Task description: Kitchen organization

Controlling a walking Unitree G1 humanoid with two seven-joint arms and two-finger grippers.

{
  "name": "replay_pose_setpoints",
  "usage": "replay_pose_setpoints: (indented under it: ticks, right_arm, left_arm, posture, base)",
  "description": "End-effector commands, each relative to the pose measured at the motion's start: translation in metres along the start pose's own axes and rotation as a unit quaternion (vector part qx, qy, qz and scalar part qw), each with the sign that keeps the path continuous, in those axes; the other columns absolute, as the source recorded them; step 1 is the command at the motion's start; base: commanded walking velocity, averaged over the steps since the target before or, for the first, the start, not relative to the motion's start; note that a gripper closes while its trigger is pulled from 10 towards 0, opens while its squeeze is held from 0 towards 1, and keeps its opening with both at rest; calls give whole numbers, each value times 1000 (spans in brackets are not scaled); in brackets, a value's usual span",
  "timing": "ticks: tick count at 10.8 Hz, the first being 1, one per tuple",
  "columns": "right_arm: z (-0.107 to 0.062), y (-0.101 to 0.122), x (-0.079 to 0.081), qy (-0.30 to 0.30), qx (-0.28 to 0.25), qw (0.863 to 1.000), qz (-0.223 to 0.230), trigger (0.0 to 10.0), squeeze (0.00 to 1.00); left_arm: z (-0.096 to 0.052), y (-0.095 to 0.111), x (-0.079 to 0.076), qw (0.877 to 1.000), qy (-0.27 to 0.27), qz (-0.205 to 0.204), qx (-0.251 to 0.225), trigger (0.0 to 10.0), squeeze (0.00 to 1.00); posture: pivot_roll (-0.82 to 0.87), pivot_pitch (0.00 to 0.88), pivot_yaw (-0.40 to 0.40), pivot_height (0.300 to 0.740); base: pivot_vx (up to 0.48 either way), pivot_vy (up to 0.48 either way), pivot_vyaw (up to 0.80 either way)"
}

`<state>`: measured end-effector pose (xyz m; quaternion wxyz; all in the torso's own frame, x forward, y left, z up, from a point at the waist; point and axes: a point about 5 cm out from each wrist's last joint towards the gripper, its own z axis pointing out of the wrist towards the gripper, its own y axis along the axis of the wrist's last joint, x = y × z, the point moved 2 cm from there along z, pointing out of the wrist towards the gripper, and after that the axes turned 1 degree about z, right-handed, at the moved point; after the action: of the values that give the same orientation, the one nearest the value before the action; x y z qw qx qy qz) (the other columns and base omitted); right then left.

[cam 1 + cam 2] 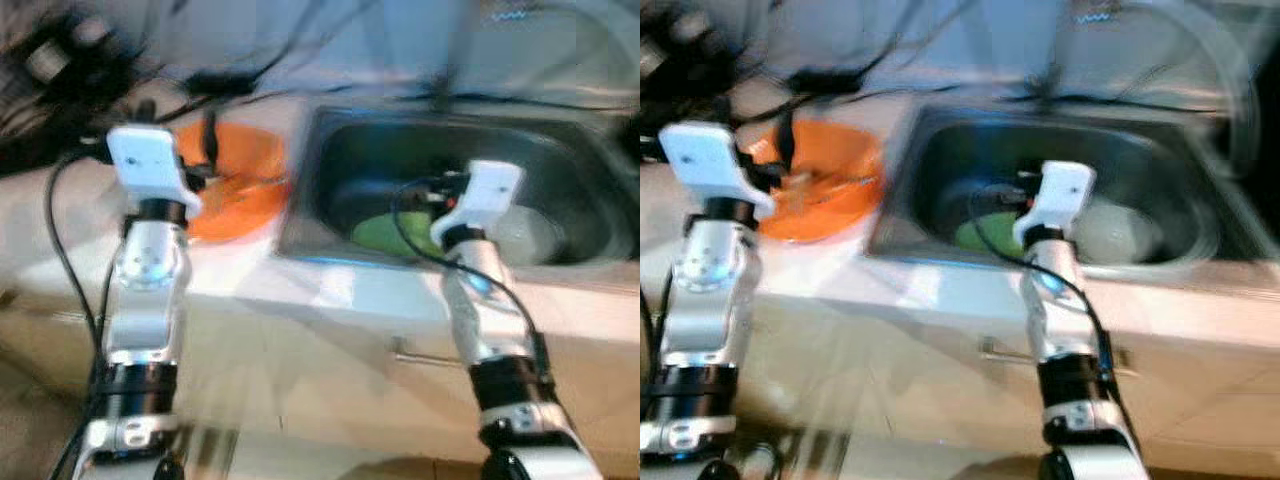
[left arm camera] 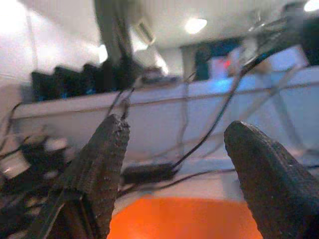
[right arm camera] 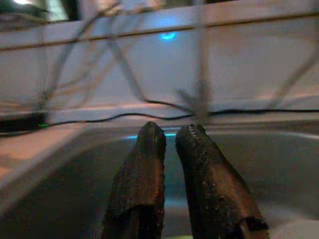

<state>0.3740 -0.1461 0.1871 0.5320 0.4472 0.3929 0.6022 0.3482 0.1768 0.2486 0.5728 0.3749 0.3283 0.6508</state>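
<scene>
- Left gripper (image 2: 174, 149), fingers wide apart and holding nothing, hovers over the orange bowl (image 1: 240, 180) on the desk (image 1: 330, 290).
- Right gripper (image 3: 172, 137), fingers nearly together and holding nothing, is over the sink (image 1: 350, 160), above a green dish (image 1: 385, 235) beside a pale plate (image 1: 1120, 235).

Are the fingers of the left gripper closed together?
No, the left gripper has its two black fingers spread wide above the orange bowl.
</scene>
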Motion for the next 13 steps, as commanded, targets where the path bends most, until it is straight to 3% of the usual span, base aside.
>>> replay_pose_setpoints:
  ticks: [1,3,7,13]
  right_arm:
    - [1,1,-3,-6,-3,1000,4,10000,0]
    - [1,1,-3,-7,-2,1000,3,10000,0]
    - [1,0,-3,-6,0,1000,2,10000,0]
    - [0,-2,0,3,5,1000,1,10000,0]
  left_arm:
    - [2,7,-2,1000,-5,1,-13,10000,0]
    - [2,8,-2,1000,-5,1,-15,10000,0]
    - [2,15,-2,1000,-8,-5,-27,10000,0]
    - [-4,18,11,999,-12,24,-22,10000,0]
  posture:
    - [209,53,2,740]
    - [209,53,3,740]
    - [210,56,1,740]
    - [212,71,-3,740]
  base:
    - [330,0,0]
    - [287,0,0]
    - [0,0,0]
    - [0,0,0]
